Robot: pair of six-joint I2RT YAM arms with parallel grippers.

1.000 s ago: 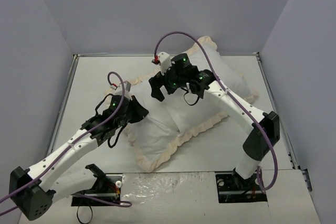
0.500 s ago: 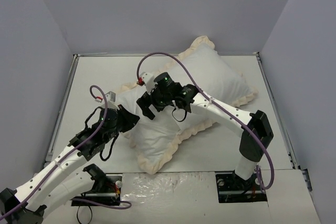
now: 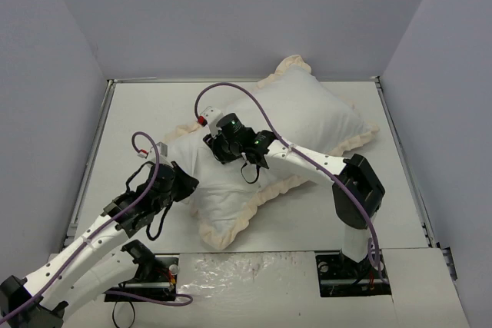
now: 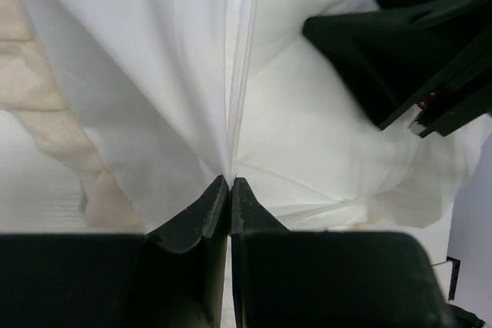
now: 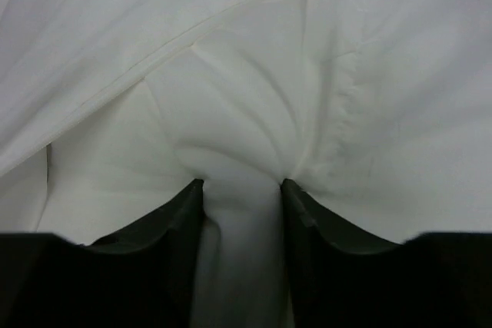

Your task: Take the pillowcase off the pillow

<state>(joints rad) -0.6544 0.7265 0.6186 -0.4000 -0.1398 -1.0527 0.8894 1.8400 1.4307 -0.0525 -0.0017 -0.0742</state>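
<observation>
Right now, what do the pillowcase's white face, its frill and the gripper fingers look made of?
Pillowcase: thin white cloth, likely woven, matte; it creases sharply where the left gripper pinches it. Frill: cream gathered fabric, ruffled, matte, possibly cotton. Fingers: black hard plastic by the look, smooth, slight sheen.

Plain white on the pillowcase (image 3: 315, 117), cream along its ruffled frill (image 3: 224, 234). Pale grey-white desk (image 3: 138, 113). Black left end effector (image 4: 230, 182) and right end effector (image 5: 242, 186), white arms (image 3: 84, 237) with black joints, purple cables (image 3: 224, 85), lavender-grey walls (image 3: 231, 13), all unpatterned.
</observation>
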